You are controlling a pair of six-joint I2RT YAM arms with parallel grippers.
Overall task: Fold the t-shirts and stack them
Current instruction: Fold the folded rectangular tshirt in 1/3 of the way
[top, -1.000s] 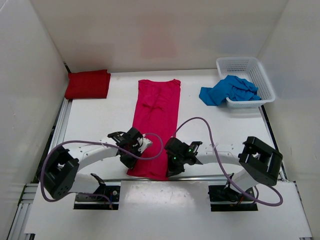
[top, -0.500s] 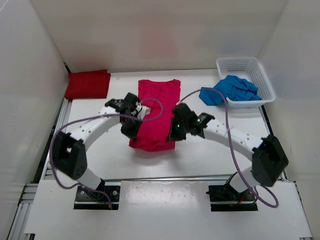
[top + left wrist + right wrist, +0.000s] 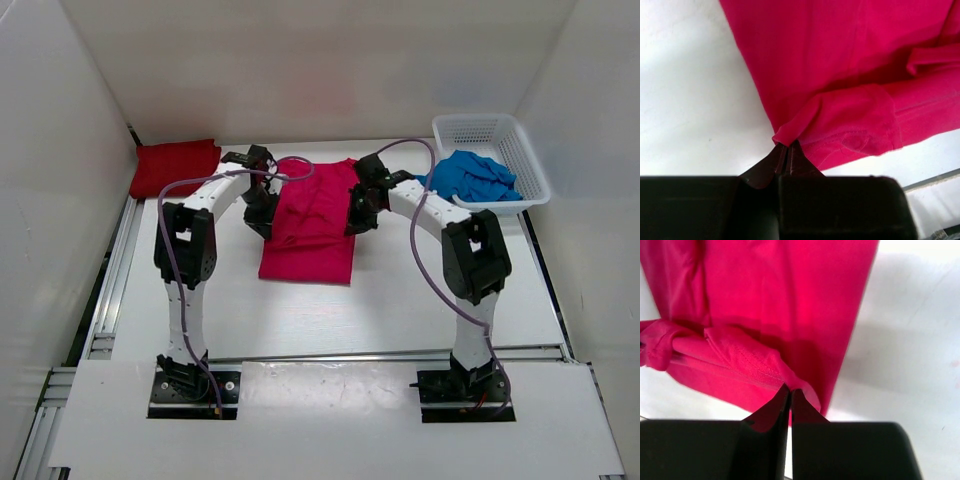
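T-shirt (image 3: 308, 235), pink, long axis near to far, fold seemingly nearest

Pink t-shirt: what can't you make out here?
Top view: pinched corners of the pink t-shirt, under the left gripper and right gripper.
Top view: blue t-shirt end, behind the right arm.
Wrist views: most of the shirt, past frame edges.

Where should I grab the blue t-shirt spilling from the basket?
Pinch the blue t-shirt at the bunched part hanging over the basket rim toward the table centre, coming down from that open side: there the cloth lies outside the mesh walls, which would likely block the end effector.
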